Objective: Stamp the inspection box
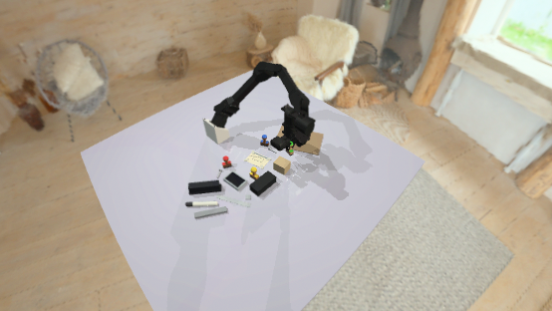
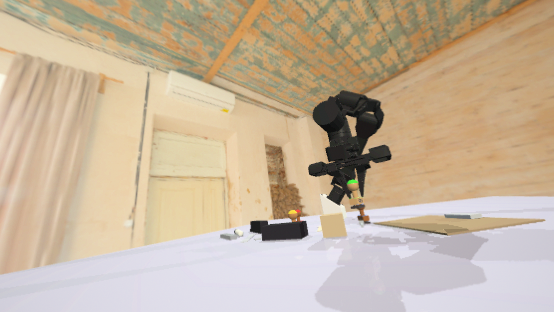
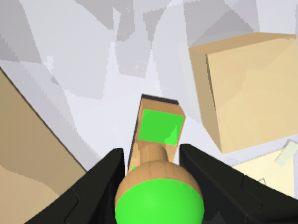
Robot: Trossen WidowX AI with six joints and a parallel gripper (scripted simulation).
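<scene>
While the wrist view fills with the green knob of the stamp (image 3: 158, 211), the gripper (image 3: 154, 183) has its two black fingers closed narrowly on the neck just under that knob, so the stamp hangs upright with its green-labelled block and face pointing down at the table (image 1: 149, 249). Holding it by the neck seems meant to leave the face free for inking and printing. In the exterior view the stamp (image 2: 354, 192) appears lifted off the surface, though how far is hard to judge. Just right of it in the wrist view stands a tan box (image 3: 246, 90), and a brown cardboard sheet (image 1: 311, 142) lies on the other side, so the carry path is a corridor between the two. From above, the card (image 1: 257, 159) lies a little beyond the box (image 1: 281, 164), with the dark ink pad (image 1: 235, 180) further out still, near a yellow stamp (image 1: 254, 172) and a black block (image 1: 262, 182). Red (image 1: 226, 161) and blue (image 1: 264, 140) stamps stand apart as decoys. Inking likely comes next; the face looks unmarked, but that cannot be confirmed.
</scene>
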